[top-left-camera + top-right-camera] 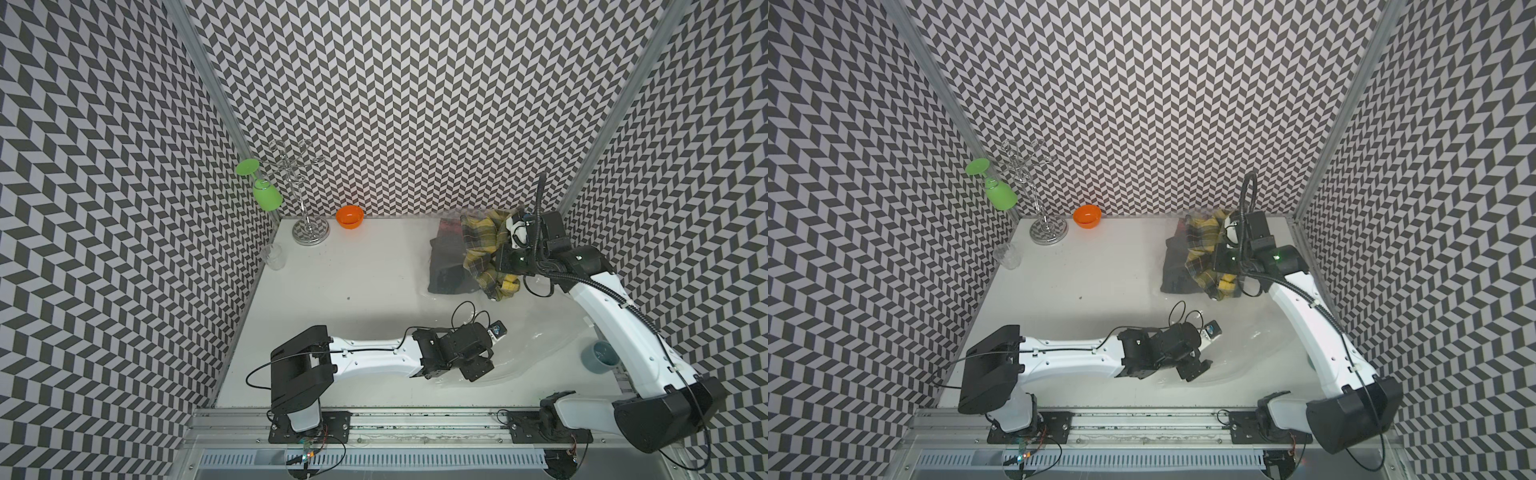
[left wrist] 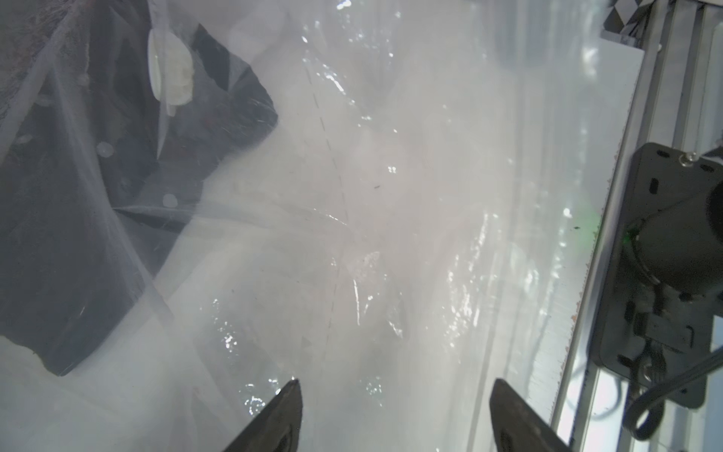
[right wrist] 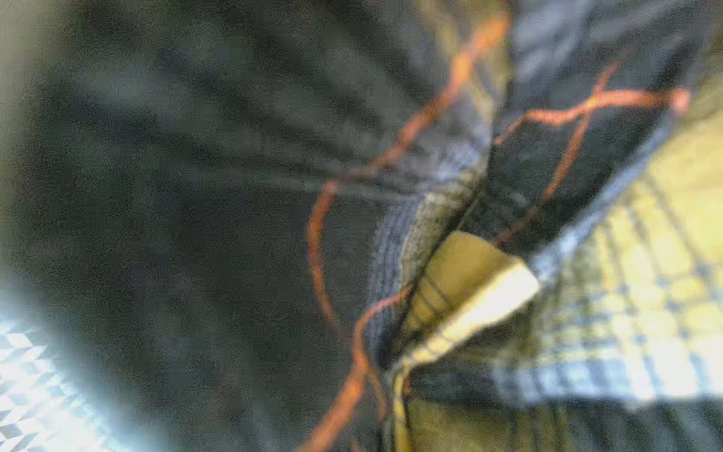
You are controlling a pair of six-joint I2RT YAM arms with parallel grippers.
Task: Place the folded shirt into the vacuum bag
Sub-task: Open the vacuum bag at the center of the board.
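- The room is a booth whose walls (image 1: 415, 104) carry a black-and-white chevron pattern. Its floor is a flat white table (image 1: 332, 311), with an aluminium rail (image 1: 415, 415) along the near edge.
- The large clear crinkly plastic vacuum bag (image 1: 536, 332) lies flat on the right half of the table. Its long axis goes from the near middle toward the far right corner. In both top views it is only a faint shine (image 1: 1246, 345). The left wrist view shows its wrinkles, a dashed line and a round white valve (image 2: 172, 70) clearly. Which end is the mouth I cannot tell.
- A dark grey folded garment (image 1: 449, 266) lies at the far end, seen through the film in the left wrist view (image 2: 58, 235).
- The yellow checked shirt (image 1: 482, 245) is bunched over the right edge of the grey garment, its length running from the back wall toward the front. The right wrist view shows its blurred cloth, dark grey cloth and loose orange threads.
- The right gripper (image 1: 511, 255) is buried in this shirt and appears pressed together on a fold. The fingers themselves are hidden.
- The left gripper (image 2: 399, 407) is low over the near end of the bag, fingers spread apart.
- Far left: a wire rack (image 1: 307, 195), a green goblet (image 1: 266, 195), an orange bowl (image 1: 350, 217) and a clear cup (image 1: 273, 257).
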